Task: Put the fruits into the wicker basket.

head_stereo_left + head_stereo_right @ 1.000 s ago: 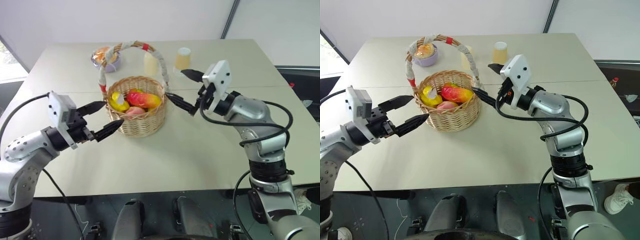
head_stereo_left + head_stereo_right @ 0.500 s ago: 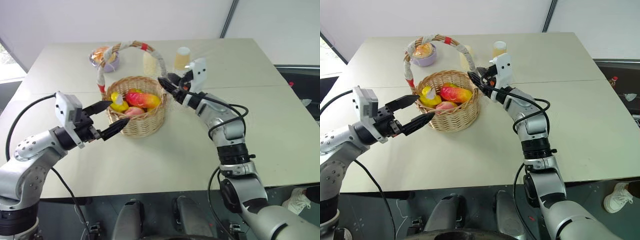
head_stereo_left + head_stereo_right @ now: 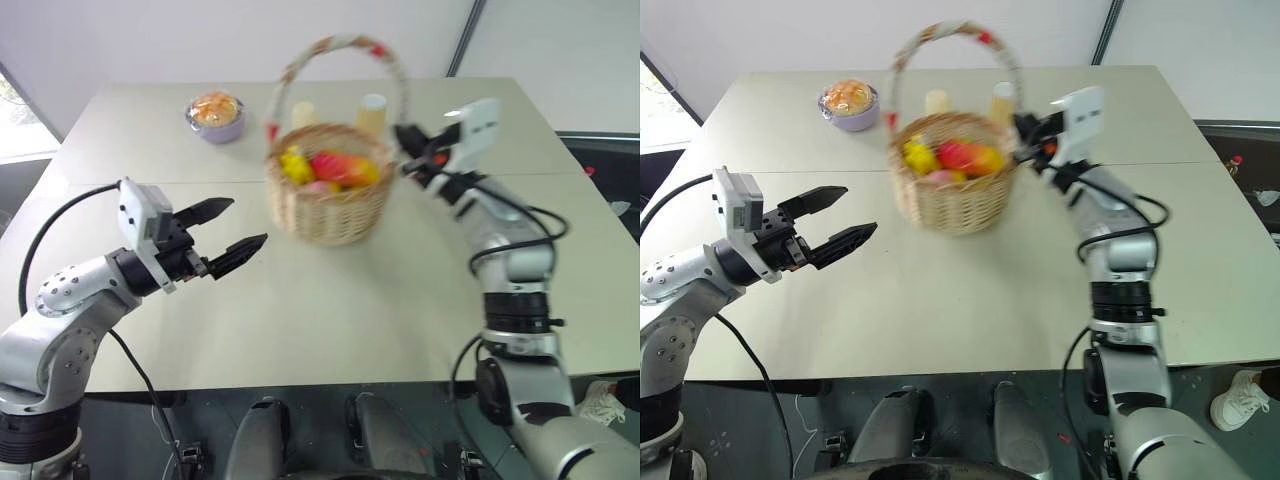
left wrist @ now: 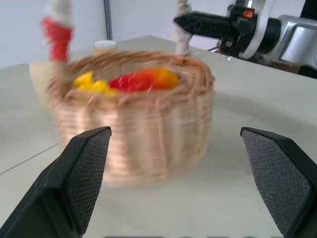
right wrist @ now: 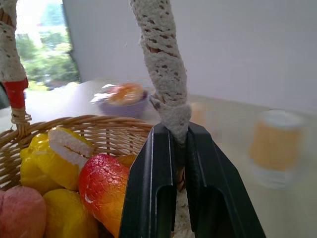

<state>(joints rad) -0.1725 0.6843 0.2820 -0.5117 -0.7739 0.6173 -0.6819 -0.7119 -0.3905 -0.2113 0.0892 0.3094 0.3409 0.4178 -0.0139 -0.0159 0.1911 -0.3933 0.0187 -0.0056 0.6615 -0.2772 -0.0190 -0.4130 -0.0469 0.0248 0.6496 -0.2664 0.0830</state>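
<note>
The right gripper (image 5: 179,163) has just clamped the basket (image 3: 328,195) handle and dragged it sideways — fruits (image 3: 330,168) inside; left gripper (image 3: 228,235) beside it, fingers wide, empty.

pale table (image 3: 330,300), purple bowl (image 3: 215,114), cup (image 3: 372,112)

I see a round tan woven wicker basket (image 3: 328,195), its arched handle (image 5: 163,74) wrapped in cream lace with red bands. Inside: red-to-yellow oblong mango (image 5: 106,191), bright yellow ridged starfruit (image 5: 52,163), pink round peach (image 5: 20,213). Small purple bowl (image 3: 215,115), orange contents.
</note>
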